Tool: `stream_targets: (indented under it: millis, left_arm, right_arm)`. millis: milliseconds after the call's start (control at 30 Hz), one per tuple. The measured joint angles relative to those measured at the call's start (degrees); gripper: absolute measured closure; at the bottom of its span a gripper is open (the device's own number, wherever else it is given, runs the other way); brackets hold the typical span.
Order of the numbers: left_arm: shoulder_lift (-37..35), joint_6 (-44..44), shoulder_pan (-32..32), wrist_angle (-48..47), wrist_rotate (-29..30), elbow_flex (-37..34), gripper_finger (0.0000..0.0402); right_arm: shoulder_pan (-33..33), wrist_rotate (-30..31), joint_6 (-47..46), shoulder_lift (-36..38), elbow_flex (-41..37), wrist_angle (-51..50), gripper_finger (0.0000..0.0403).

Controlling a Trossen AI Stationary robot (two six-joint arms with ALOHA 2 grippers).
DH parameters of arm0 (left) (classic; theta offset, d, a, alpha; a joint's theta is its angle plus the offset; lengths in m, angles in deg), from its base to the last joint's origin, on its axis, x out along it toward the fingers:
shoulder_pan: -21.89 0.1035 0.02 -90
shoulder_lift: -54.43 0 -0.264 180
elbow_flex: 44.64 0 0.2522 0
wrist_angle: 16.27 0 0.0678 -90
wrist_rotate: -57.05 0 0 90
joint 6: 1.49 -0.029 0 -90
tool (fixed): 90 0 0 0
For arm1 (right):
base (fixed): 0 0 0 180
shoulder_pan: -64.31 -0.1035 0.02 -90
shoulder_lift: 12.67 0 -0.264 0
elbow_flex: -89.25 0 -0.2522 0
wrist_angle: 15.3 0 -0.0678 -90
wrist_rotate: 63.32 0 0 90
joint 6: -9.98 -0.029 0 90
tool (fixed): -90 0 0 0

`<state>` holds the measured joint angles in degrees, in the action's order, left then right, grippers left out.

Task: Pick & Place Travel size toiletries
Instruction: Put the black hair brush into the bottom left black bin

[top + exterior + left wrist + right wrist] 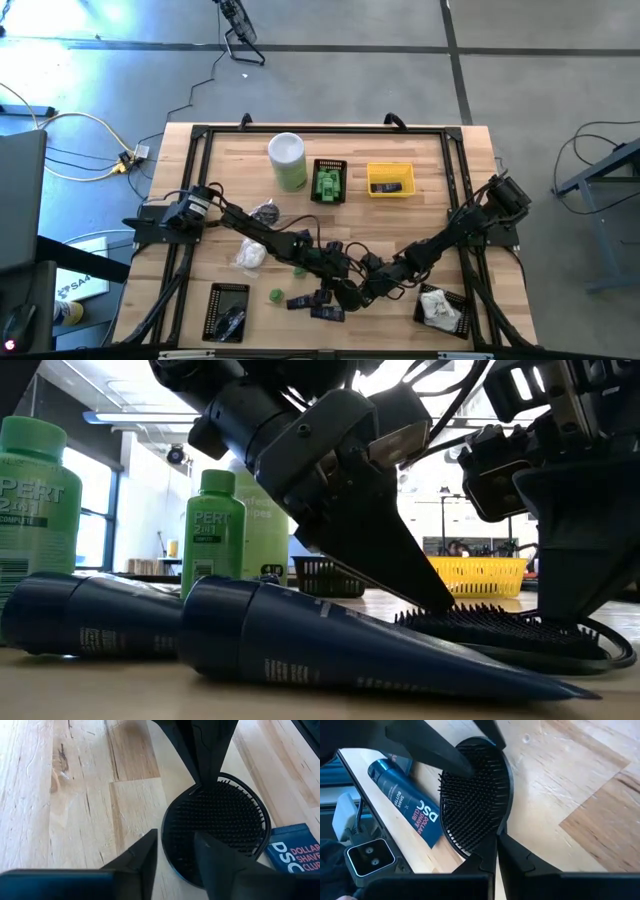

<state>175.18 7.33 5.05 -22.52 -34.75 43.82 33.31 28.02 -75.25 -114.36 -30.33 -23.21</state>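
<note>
A pale wooden tabletop (230, 150) stands on grey concrete floor. Near the front edge, the left hand (175, 857), part open, straddles the rim of one round black brush (220, 820); the right hand (496, 851), closed, pinches its opposite rim. Two navy tubes (330, 645) lie beside it.

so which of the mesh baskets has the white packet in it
The black mesh basket at the table's front right corner, under the right arm. It holds the white packet. The yellow one holds a dark item, and the black one beside it holds green bottles.
</note>
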Motion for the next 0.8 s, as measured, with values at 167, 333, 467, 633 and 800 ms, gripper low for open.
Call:
stream_targets:
  millis: [167, 333, 467, 633, 800]
  left_arm:
    - [0.0, 0.0, 0.1, 0.1, 0.0, 0.0, 0.0233]
    - [-2.4, 0.0, 1.3, -1.9, -0.4, 0.0, 0.0220]
    - [-6.2, 0.4, 2.7, -5.2, -0.5, 0.0, 0.0219]
    - [-11.8, 0.4, 3.9, -9.7, -0.5, 0.1, 0.0219]
    - [-16.6, -0.7, 5.0, -13.8, -0.5, 0.1, 0.0219]
  right_arm:
    - [0.0, -0.1, 0.0, 0.0, 0.0, 0.0, 0.0399]
    - [0.0, 0.0, 0.2, 0.0, 0.0, 0.1, 0.0399]
    - [0.0, 0.0, 1.1, 0.0, 0.0, 0.1, 0.0399]
    - [0.0, 0.0, 1.4, 0.0, 0.0, 0.0, 0.0399]
    - [0.0, 0.0, 1.6, 0.0, 0.0, 0.0, 0.0399]
